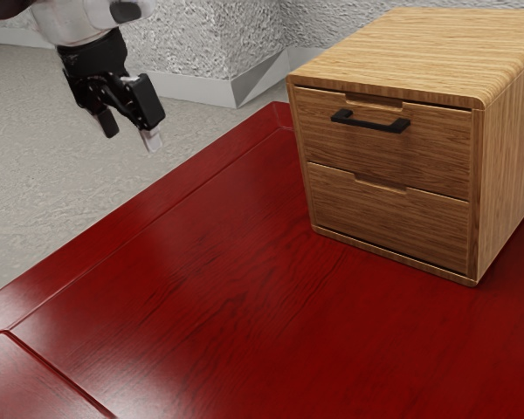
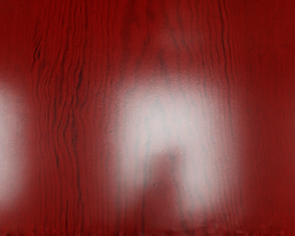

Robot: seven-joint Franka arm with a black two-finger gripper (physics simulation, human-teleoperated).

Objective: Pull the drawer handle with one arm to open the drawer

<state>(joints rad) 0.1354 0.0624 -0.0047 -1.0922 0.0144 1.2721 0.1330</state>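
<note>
Approach step: my fingers (image 1: 147, 122) hang wide and empty; next I reach toward three o'clock for the handle (image 1: 371, 121).

Table (image 1: 201, 288): dark red, glossy wood with fine dark grain. A grooved border strip runs along its edge toward the exterior view's left, and a second groove crosses the near corner.
Floor (image 1: 35, 148): pale grey, speckled, beyond the table's edge.
Wall (image 1: 210, 35): rough grey-white textured plaster, turning a corner behind the table.
Baseboard (image 1: 201, 87): plain white, along the wall's foot.
Light: soft whitish glare patches (image 2: 157, 132) on the tabletop in the wrist view; a fainter sheen in the exterior view.
</note>
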